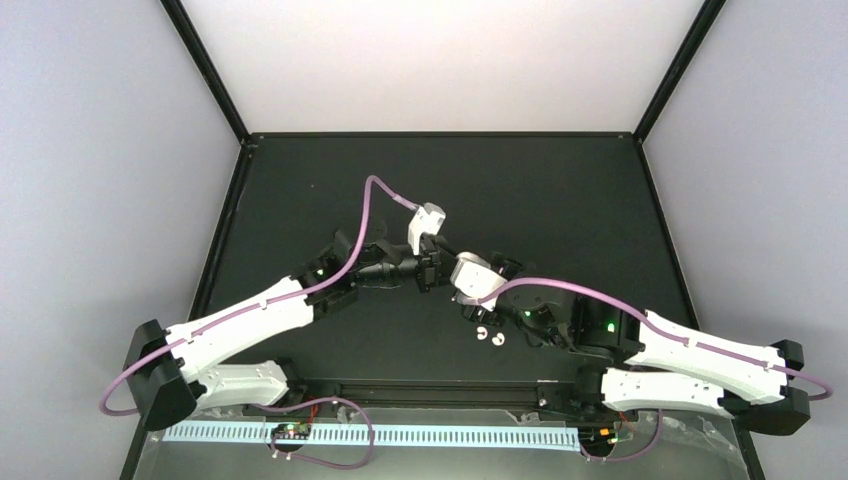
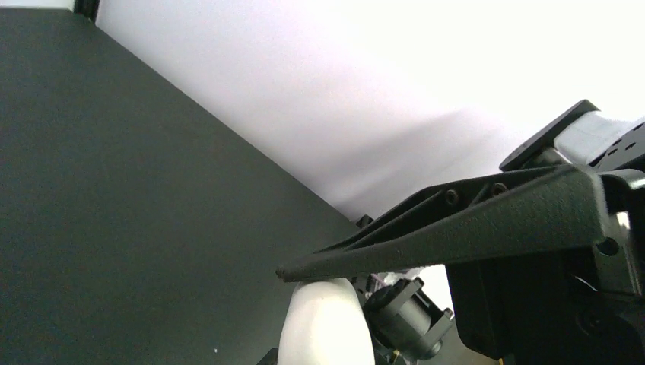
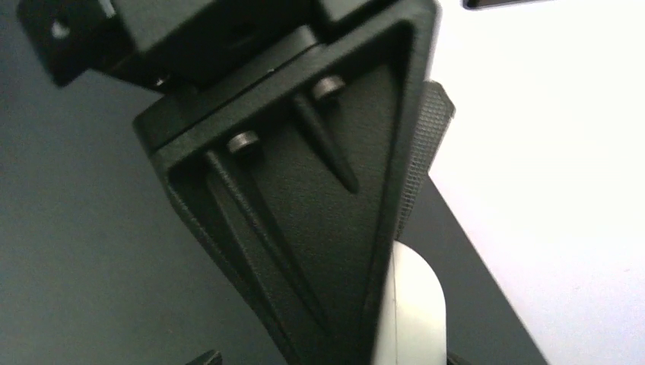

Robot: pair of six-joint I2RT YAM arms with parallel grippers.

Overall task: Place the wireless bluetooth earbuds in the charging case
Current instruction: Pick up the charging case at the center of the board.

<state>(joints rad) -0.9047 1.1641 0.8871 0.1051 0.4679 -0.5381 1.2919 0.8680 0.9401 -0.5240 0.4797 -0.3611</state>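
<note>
The white, rounded charging case sits between my two grippers above the middle of the table. My left gripper is shut on it, and its upper finger presses on the case's top. In the right wrist view the case lies against the padded inner face of one finger of my right gripper. The other finger is out of frame, so the jaw gap does not show. Two white earbuds lie on the black table just in front of the right gripper.
The black table has raised dark edges and pale walls on three sides. Purple cables loop over both arms. A pale blue toothed strip runs along the near edge between the arm bases.
</note>
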